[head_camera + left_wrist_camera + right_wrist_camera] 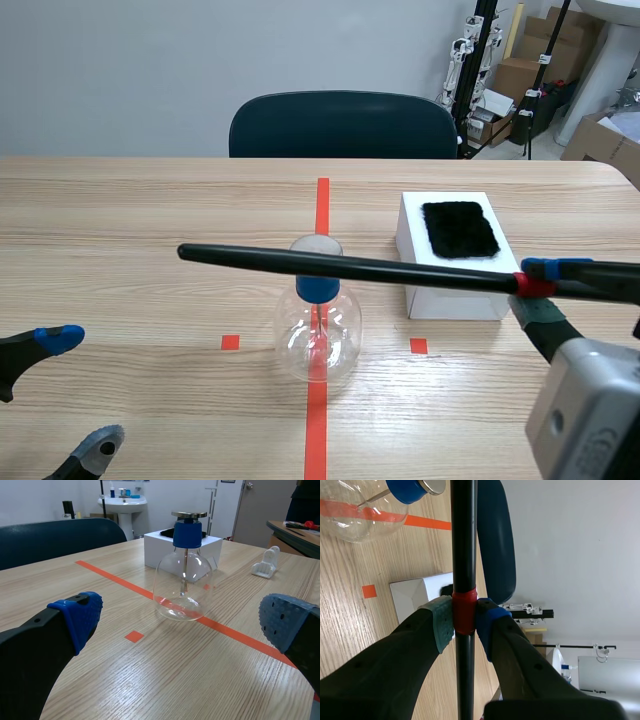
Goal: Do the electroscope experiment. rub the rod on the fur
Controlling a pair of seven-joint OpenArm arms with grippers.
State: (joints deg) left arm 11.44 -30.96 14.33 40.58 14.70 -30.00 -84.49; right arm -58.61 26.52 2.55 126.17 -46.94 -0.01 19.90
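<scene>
Right claw point(535, 285) is clamped on the rod point(340, 266) at its red band. The rod is held level, passing by the flask point(318, 335) cap, clear of the fur point(460, 228). Left claw point(80, 390) is spread wide, holding nothing, at the near table point(120, 220) edge.

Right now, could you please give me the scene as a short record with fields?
rod: black, red band, roughly level, crossing the electroscope's top in the scene view; contact unclear
right gripper: shut on the rod at the red band
left gripper: open, low near the table, holding nothing
electroscope: glass flask, blue stopper, metal disc, on the orange-red line
fur: black patch atop the white box, rod not on it
</scene>
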